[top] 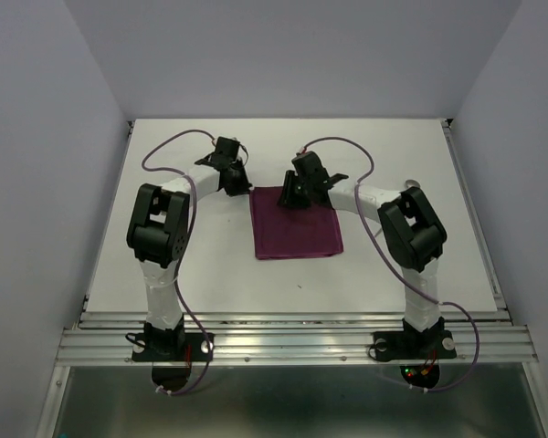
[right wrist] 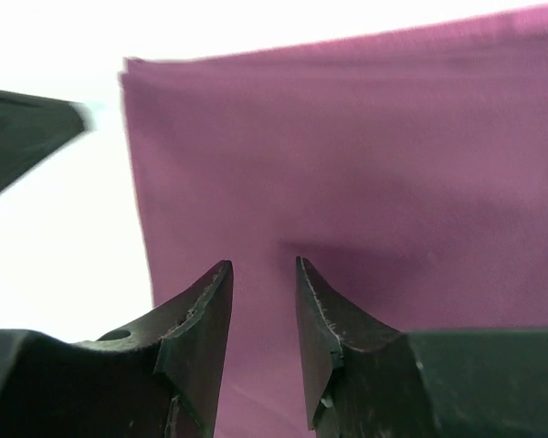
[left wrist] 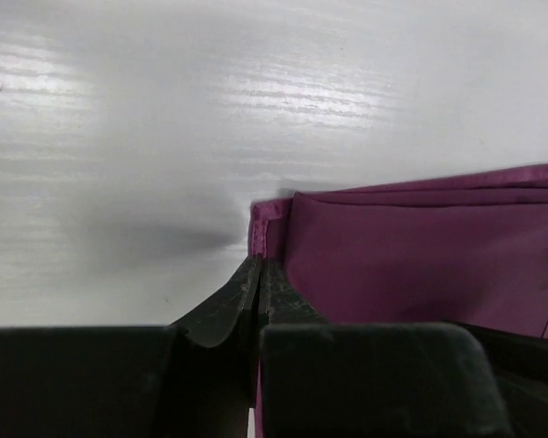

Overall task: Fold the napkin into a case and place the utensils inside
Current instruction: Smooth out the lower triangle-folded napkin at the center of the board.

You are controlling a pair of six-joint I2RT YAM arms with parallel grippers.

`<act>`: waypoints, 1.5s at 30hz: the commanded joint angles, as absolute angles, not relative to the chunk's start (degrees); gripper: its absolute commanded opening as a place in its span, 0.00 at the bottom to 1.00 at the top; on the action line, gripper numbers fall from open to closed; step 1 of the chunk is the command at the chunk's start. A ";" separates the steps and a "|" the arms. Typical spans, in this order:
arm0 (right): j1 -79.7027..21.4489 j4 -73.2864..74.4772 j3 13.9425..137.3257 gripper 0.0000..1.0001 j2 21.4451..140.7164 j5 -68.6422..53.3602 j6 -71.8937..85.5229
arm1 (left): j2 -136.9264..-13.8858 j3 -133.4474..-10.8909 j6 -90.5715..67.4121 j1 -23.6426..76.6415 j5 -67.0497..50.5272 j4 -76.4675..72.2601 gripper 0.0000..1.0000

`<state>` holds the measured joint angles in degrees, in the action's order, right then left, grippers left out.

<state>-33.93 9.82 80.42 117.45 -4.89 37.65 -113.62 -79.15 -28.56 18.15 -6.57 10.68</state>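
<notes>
The left end effector [left wrist: 258, 266] is closed to a very thin slit. Its 2 fingers [left wrist: 221, 315] meet at the far left corner of the napkin [left wrist: 420, 265], and the layered edge of that corner runs straight into the tips, so the cloth looks pinched there. The tips themselves hide how much cloth is between them. The lower part of this wrist view is filled by the black body of the end effector, which covers the near side of the napkin.

The right end effector [right wrist: 262, 266] has a narrow gap between its fingers, and nothing is in the gap. It is above the napkin close to the far edge, a little to the right of the same corner. I cannot tell if its tips press on the cloth. From above, it hides part of that far edge.

The napkin is folded to a flat plum rectangle on the white bench [top: 393, 164]. Left of the napkin, in the right wrist view, a dark blurred shape [right wrist: 23, 132] is cut off by the frame.
</notes>
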 commanded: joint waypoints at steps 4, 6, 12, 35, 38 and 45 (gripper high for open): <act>-36.04 11.78 90.08 0.40 120.05 -4.22 35.60 | -117.59 -83.85 -28.04 18.19 -6.33 11.78 0.09; -36.56 12.65 92.89 0.41 121.81 -4.39 35.51 | -118.30 -84.46 -27.86 18.19 -6.15 12.48 0.06; -37.70 15.38 101.05 0.42 127.43 -4.66 34.89 | -119.88 -84.20 -28.04 18.19 -5.98 12.39 0.06; -41.04 23.37 114.08 0.27 137.46 5.70 32.35 | -120.32 -83.76 -28.04 18.11 -6.94 12.22 0.05; -41.57 23.38 114.17 0.21 137.99 6.24 32.34 | -120.32 -83.50 -28.21 18.11 -7.38 12.13 0.05; -41.57 23.38 113.82 0.04 137.73 6.24 32.52 | -120.32 -82.79 -28.48 18.11 -7.65 11.60 0.05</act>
